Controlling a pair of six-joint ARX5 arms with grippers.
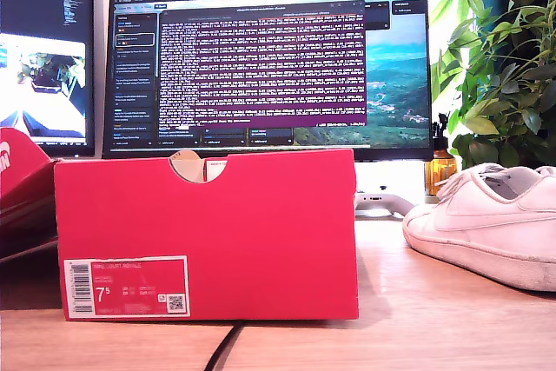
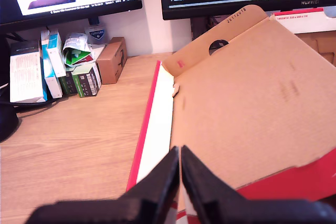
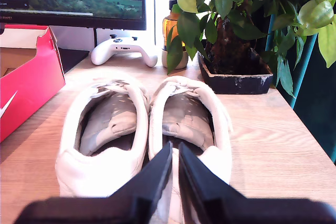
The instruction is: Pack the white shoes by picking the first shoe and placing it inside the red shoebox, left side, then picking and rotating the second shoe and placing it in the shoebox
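Two white shoes stand side by side, heels toward my second gripper. That gripper is shut with nothing in it, its tips just above the heel of one shoe, by the gap between the pair. The exterior view shows one white shoe at its right and neither gripper. The red shoebox stands at centre-left there, label facing the camera; its red side lies beside the shoes. My first gripper is shut and empty above the open lid's brown inner face.
The red lid leans at the exterior view's left. A white game controller, an amber bottle and a potted plant stand beyond the shoes. Monitors line the back. Small cartons sit near the lid. A black cable runs under the box.
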